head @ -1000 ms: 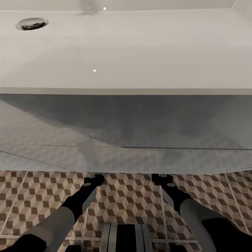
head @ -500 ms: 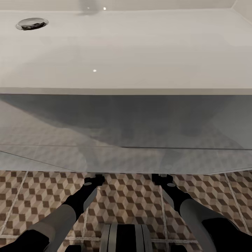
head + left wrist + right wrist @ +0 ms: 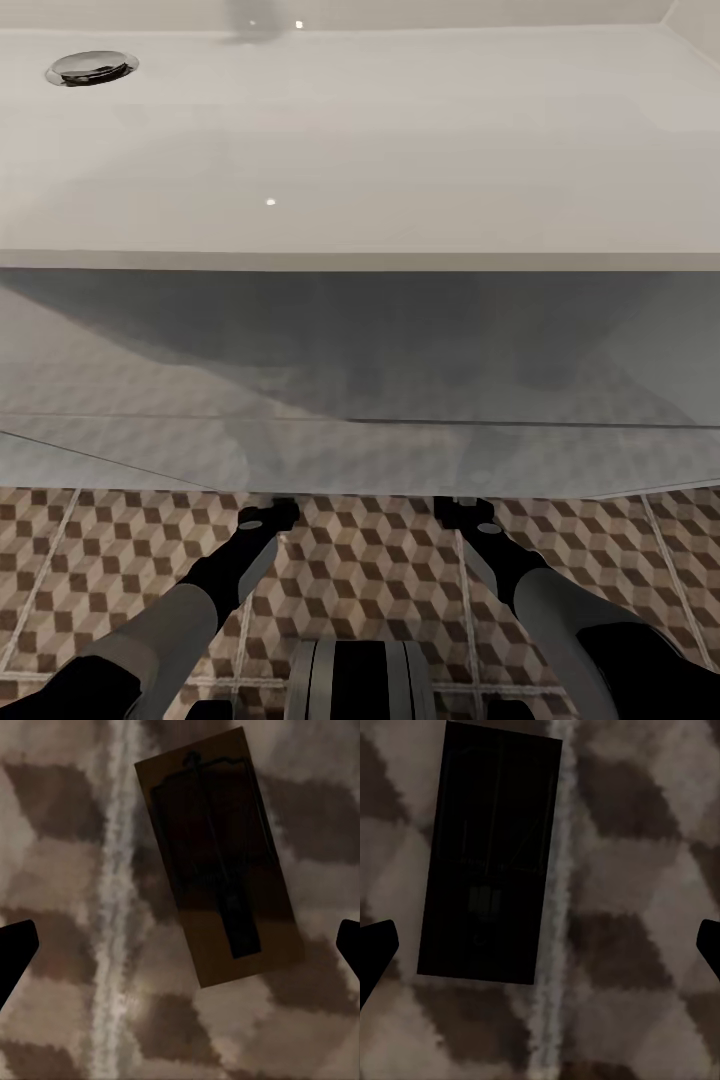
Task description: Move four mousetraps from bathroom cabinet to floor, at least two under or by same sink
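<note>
Left end effector [image 3: 180, 945]: seen spread wide and empty, its dark fingertips at the frame edges above the bathroom floor [image 3: 67, 870].
Left mousetrap [image 3: 221, 859]: laid flat on the tiles, tilted, just beside a grout line.
Right end effector [image 3: 540, 949]: likewise released, nothing held.
Right mousetrap [image 3: 489, 853]: flat on the floor in shadow, beside a grout line.
Bathroom sink [image 3: 360, 150]: viewed from above, both arms reaching beneath its front edge.

Both arms reaching forward and down, left end effector [image 3: 180, 945] apparently open, right end effector [image 3: 540, 945] likewise
</note>
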{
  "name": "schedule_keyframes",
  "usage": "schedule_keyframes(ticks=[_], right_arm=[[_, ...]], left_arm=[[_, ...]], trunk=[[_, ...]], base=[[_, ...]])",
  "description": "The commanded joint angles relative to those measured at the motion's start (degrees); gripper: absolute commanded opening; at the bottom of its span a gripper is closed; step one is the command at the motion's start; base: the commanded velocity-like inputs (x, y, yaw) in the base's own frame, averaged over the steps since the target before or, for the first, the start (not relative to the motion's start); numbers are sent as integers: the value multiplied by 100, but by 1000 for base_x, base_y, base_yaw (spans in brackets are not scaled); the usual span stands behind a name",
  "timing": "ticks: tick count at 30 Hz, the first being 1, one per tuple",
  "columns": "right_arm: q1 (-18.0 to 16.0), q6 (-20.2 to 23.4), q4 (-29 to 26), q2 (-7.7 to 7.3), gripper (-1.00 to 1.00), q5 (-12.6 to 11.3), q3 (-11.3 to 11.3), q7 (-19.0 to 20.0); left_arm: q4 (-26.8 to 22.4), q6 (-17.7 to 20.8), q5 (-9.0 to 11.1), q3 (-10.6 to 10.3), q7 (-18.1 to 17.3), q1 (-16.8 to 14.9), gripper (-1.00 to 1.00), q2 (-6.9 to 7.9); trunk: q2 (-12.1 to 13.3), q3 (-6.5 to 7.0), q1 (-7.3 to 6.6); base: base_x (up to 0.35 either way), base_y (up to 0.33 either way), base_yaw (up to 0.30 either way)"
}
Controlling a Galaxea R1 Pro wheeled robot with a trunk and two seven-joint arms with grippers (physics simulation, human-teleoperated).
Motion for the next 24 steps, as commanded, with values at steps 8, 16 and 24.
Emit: schedule_keyframes(ticks=[8, 16, 24], right_arm=[[-3, -15, 6, -1, 100, -22, 46, -33], [-3, -75, 10, -1, 100, -28, 46, -33], [-3, -209, 55, -1, 100, -29, 46, -33]], left_arm=[[-11, 20, 40, -47, 49, -6, 100, 4], [-16, -7, 33, -47, 49, -3, 100, 0], [-73, -26, 31, -54, 49, -5, 100, 6]], trunk=[[-1, -3, -1], [-1, -3, -1], [-1, -3, -1]], base=[[0, 0, 0], [0, 0, 0], [0, 0, 0]])
